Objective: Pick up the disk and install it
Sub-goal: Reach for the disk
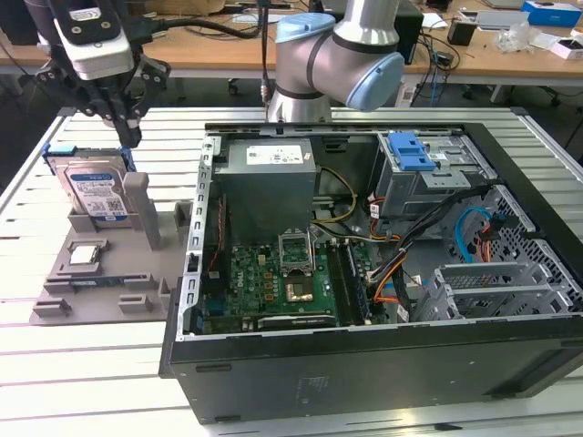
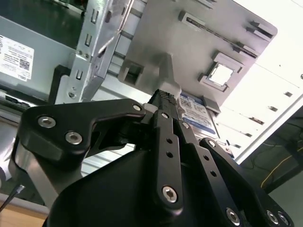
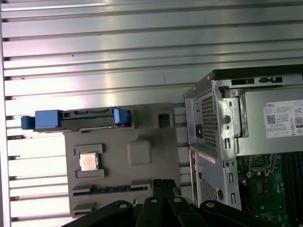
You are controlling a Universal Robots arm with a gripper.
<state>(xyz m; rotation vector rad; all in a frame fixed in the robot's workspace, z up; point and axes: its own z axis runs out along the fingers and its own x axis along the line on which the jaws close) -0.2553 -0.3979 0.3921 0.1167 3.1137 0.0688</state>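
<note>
In the exterior view the gripper [image 1: 127, 137] hangs at the far left, above the disk [image 1: 91, 193]. Its two fingers come down to a single point, pressed together with nothing between them. The disk stands on edge in a slot of a grey holder [image 1: 100, 293], its blue-and-white label facing the camera and a blue rail along its upper edge. The fingertips are just above that edge and to its right, apart from it. A chip [image 1: 84, 255] lies flat in the holder, nearer the camera than the disk. On the exterior view's right of the holder sits the open case [image 1: 364, 364], with the power supply [image 1: 269, 177] at its back. Both rest on a slatted table [image 1: 91, 382].

In the second wrist view the gripper [image 2: 168, 97] closes to a narrow tip. The disk [image 2: 198, 112] shows just past it (only a slice of the label), and beyond lie the holder [image 2: 199, 42] and the chip [image 2: 220, 75].

In the first wrist view the gripper [image 3: 163, 184] shows its fingers side by side, shut on nothing. The disk [image 3: 85, 115] is seen edge-on, a thin dark strip between blue rail ends, seated at the holder's [image 3: 142, 127] edge. The chip [image 3: 88, 161] sits in its square pocket, and the power supply [image 3: 279, 123] lies inside the case [image 3: 208, 142].
</note>
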